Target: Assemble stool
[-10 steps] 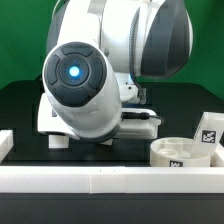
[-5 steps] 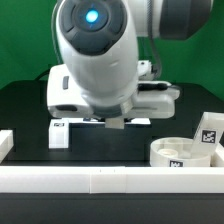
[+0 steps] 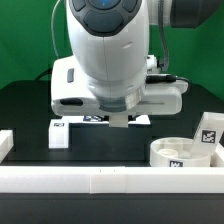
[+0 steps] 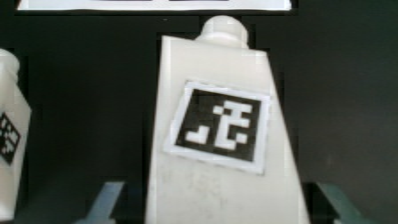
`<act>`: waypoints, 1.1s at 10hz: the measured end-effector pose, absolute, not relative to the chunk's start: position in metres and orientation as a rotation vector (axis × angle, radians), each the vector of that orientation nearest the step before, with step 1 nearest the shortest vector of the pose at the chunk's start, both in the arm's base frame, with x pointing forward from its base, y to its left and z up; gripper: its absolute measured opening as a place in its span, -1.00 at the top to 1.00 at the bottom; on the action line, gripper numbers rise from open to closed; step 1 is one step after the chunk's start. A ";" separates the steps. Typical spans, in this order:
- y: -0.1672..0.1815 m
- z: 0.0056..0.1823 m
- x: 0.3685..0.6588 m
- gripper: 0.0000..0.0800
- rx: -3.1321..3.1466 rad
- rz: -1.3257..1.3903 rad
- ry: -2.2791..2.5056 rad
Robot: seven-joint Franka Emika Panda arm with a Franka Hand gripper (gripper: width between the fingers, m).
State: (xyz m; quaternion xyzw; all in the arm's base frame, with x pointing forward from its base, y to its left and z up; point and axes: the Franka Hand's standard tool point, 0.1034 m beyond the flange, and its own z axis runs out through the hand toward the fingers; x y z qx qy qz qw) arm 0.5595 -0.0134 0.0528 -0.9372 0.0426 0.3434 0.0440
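No words, numbers or brand names to read here, just black-and-white square code tags: one on the leg (image 4: 221, 125) up close, one on the seat (image 3: 185, 153) rim, one on a second leg (image 3: 208, 132).

In the exterior view, the seat (image 3: 185, 152) is sitting at the right, just behind the front rail (image 3: 100, 181), with one leg (image 3: 210, 130) standing in it. A second leg (image 3: 60, 133) is lying well apart toward the left, before the marker board (image 3: 88, 119). The gripper (image 3: 118, 121) is hanging between them over the table (image 3: 25, 110); in the wrist view a third leg (image 4: 214, 130) is lying between its fingers (image 4: 111, 200), a neighbouring leg (image 4: 9, 110) just beside it.
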 end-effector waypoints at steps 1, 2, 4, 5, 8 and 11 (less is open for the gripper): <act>-0.009 0.063 0.557 0.18 -2.890 0.993 0.166; -0.005 0.071 0.558 0.18 -2.899 0.973 0.188; 0.002 0.088 0.581 0.18 -2.974 0.747 0.204; 0.004 0.098 0.587 0.18 -3.000 0.678 0.168; 0.002 0.093 0.601 0.18 -3.084 0.250 0.185; 0.009 0.105 0.611 0.18 -3.095 -0.124 0.202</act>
